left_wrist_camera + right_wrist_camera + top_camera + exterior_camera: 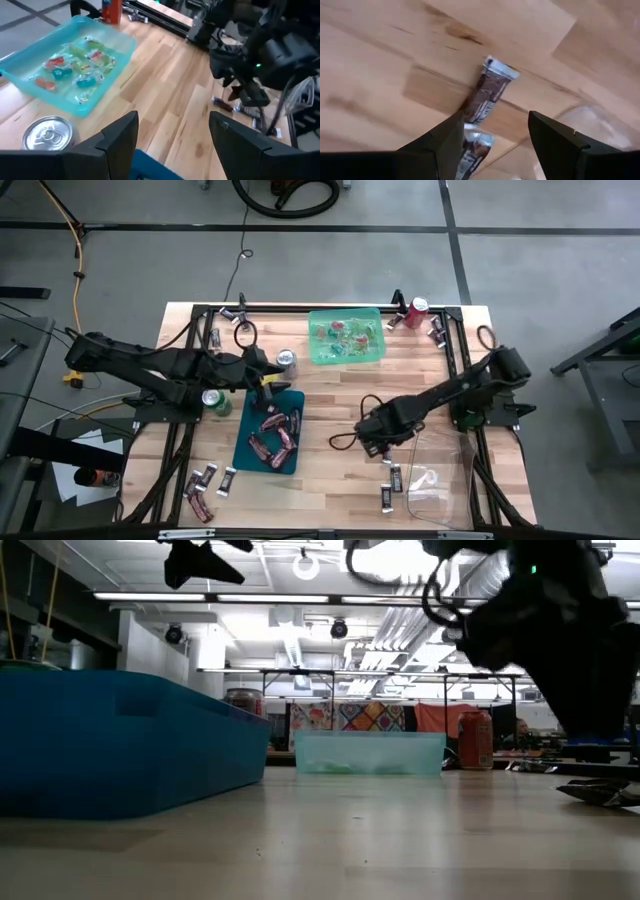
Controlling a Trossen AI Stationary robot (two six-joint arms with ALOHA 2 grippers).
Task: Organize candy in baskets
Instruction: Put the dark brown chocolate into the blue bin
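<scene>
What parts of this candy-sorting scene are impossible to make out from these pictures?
- Teal basket, low view: its wall hides whatever is inside.
- Clear basket, high view: contents cannot be made out.
- Second chocolate bar, right wrist view: partly hidden by the right gripper.
- Candy in the green basket, high view: wrappers too small to read.

Bare wood is seen mid-table [340,395] between teal basket [245,450] and right gripper [385,448]. Far edge is blocked by green basket [346,337]; soda can [287,360] stands beside it.
</scene>
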